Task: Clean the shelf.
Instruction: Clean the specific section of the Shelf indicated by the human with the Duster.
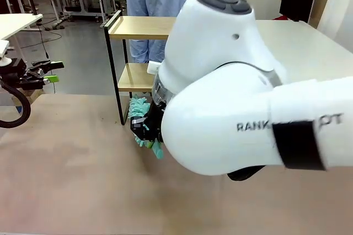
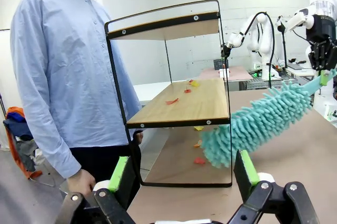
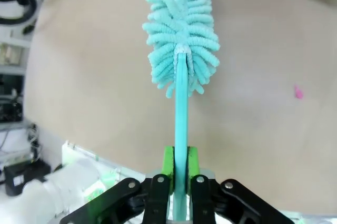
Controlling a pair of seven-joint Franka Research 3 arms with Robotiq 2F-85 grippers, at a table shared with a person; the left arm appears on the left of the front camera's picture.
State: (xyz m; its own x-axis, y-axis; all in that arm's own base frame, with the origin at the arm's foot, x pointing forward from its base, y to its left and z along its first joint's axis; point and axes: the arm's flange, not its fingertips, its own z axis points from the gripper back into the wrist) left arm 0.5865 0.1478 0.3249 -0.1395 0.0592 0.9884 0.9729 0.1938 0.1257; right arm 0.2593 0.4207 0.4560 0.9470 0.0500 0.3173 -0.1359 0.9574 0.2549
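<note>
The shelf [image 2: 184, 109] is a two-tier rack of light wooden boards in a black frame, standing at the table's far side [image 1: 138, 28]. Red and yellow scraps [image 2: 172, 101] lie on its lower board, and more scraps [image 2: 199, 160] lie on the table beneath it. My right gripper [image 3: 179, 163] is shut on the handle of a teal fluffy duster [image 3: 181, 29]. The duster head [image 2: 258, 124] hangs by the shelf's lower corner, just above the table [image 1: 144, 122]. My left gripper [image 2: 183, 174] is open and holds nothing, off at the left [image 1: 47, 72].
A person in a blue shirt [image 2: 68, 77] stands behind the shelf, one hand [image 2: 81, 182] hanging low. My right arm's white body [image 1: 237, 97] hides much of the table. A pink scrap [image 3: 298, 92] lies on the brown table surface [image 1: 71, 163].
</note>
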